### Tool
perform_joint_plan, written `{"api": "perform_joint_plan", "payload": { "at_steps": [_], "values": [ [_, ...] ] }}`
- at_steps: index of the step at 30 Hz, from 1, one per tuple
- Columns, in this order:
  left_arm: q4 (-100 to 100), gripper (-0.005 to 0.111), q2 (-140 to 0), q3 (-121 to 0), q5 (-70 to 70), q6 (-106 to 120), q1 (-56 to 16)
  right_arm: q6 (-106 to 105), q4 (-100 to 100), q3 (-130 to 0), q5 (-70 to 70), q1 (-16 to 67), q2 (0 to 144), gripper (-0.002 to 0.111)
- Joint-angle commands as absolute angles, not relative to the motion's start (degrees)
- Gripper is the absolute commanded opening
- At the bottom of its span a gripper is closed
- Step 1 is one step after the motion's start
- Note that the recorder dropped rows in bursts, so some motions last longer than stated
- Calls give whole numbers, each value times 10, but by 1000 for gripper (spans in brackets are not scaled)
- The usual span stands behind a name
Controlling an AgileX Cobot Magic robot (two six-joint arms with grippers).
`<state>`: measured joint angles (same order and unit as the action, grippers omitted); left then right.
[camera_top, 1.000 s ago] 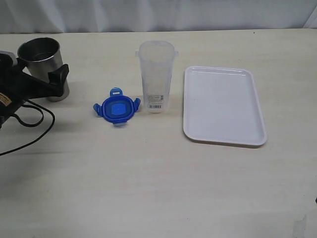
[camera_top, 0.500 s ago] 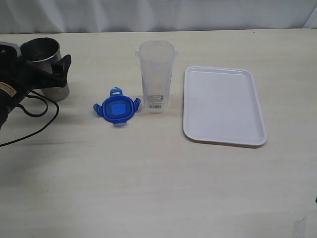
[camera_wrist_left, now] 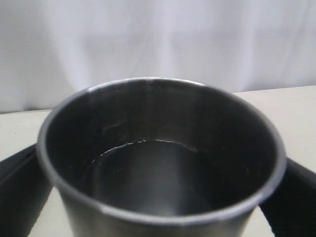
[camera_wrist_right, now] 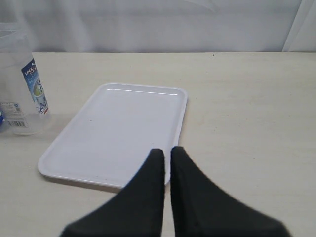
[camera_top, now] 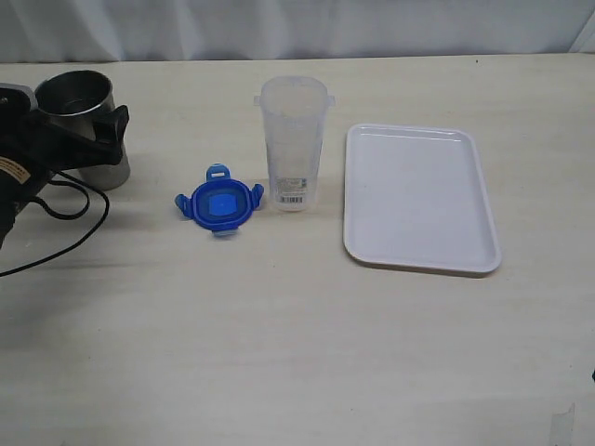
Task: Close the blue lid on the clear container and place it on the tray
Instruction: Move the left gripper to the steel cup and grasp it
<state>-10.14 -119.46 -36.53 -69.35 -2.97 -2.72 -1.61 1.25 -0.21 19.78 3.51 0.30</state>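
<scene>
The blue lid [camera_top: 219, 204] lies flat on the table just left of the clear container [camera_top: 293, 144], which stands upright and uncovered. To the container's right lies the white tray [camera_top: 418, 195] with nothing on it. My left gripper [camera_top: 88, 130] is at the far left, well away from the lid; it is open, one finger on each side of a grey steel cup [camera_top: 79, 116]. In the right wrist view my right gripper [camera_wrist_right: 167, 150] is shut on nothing, over the tray's [camera_wrist_right: 118, 128] near edge, and the container [camera_wrist_right: 22, 94] shows at the side.
The steel cup [camera_wrist_left: 158, 148] fills the left wrist view, standing on the table between the fingers. A black cable [camera_top: 65, 218] loops on the table beside the left arm. A white curtain closes off the table's far edge.
The left gripper has shifted slightly around the steel cup. The cup, lid, container and tray have stayed put.
</scene>
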Motion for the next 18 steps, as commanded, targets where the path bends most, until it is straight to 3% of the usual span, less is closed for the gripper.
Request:
{"api": "perform_joint_plan", "payload": {
  "at_steps": [1, 18],
  "values": [
    [-100, 105, -1196, -368, -700, -30, -27, -19, 8, 0, 198, 32, 0, 4],
    [-100, 105, -1210, -368, -700, -32, -27, -19, 8, 0, 198, 32, 0, 4]
  ]
}}
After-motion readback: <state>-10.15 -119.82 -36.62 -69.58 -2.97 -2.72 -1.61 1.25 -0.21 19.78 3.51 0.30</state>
